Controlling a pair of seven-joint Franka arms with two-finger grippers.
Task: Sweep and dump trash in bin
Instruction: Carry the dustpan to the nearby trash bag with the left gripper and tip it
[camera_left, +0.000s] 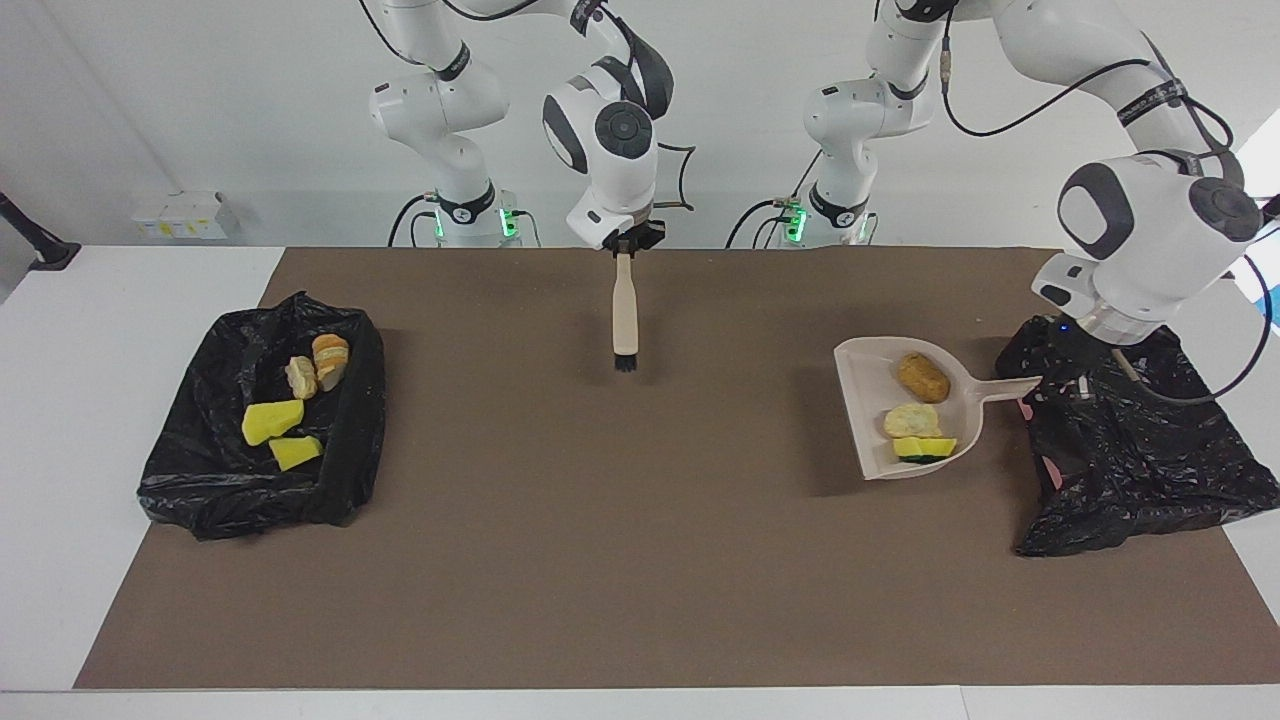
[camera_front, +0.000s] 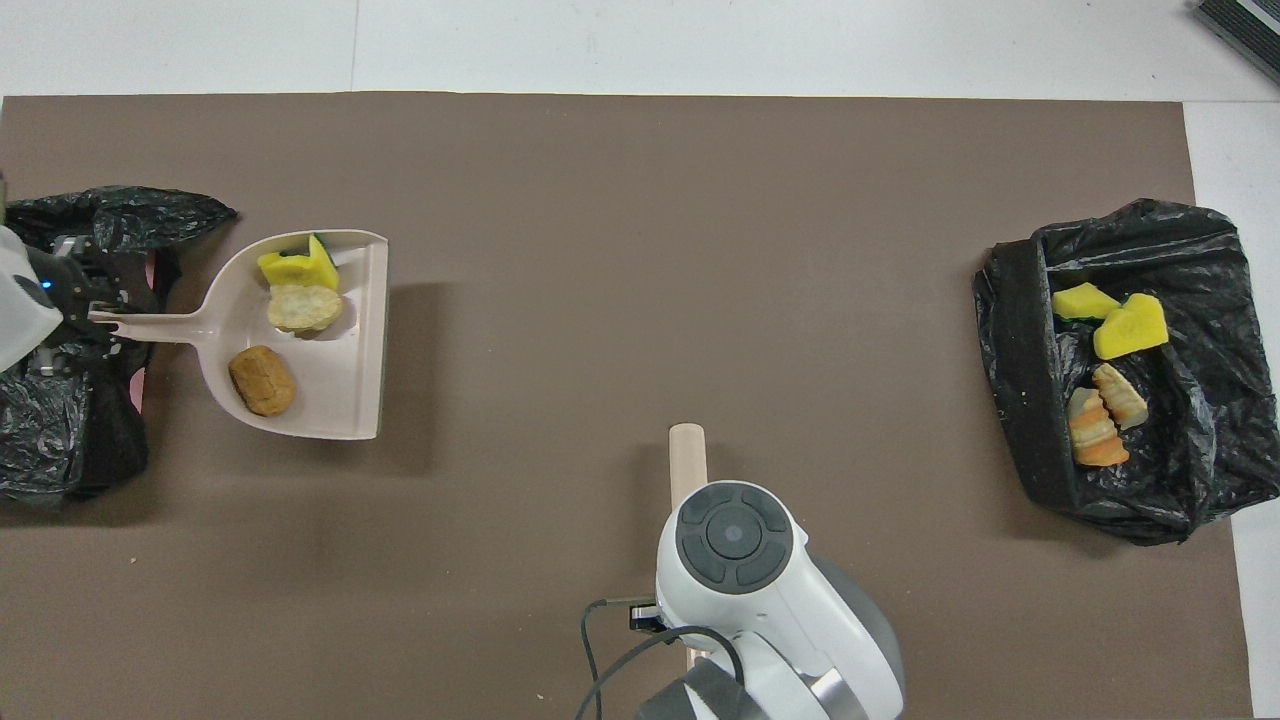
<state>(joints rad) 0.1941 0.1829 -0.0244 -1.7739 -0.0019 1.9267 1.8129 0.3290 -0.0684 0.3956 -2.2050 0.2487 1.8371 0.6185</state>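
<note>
My left gripper (camera_left: 1048, 383) is shut on the handle of a beige dustpan (camera_left: 875, 440) and holds it beside a black-bagged bin (camera_left: 1130, 470) at the left arm's end. The pan shows in the overhead view (camera_front: 340, 390) too. It holds three pieces of trash: a brown bread lump (camera_left: 922, 377), a pale lump (camera_left: 911, 420) and a yellow sponge chunk (camera_left: 925, 446). My right gripper (camera_left: 625, 247) is shut on a beige brush (camera_left: 625, 310) with black bristles, over the arms' side of the mat.
A second black-bagged bin (camera_left: 200, 480) at the right arm's end holds two yellow sponge chunks (camera_left: 271, 421) and two bread lumps (camera_left: 330, 358). A brown mat (camera_left: 640, 540) covers the table.
</note>
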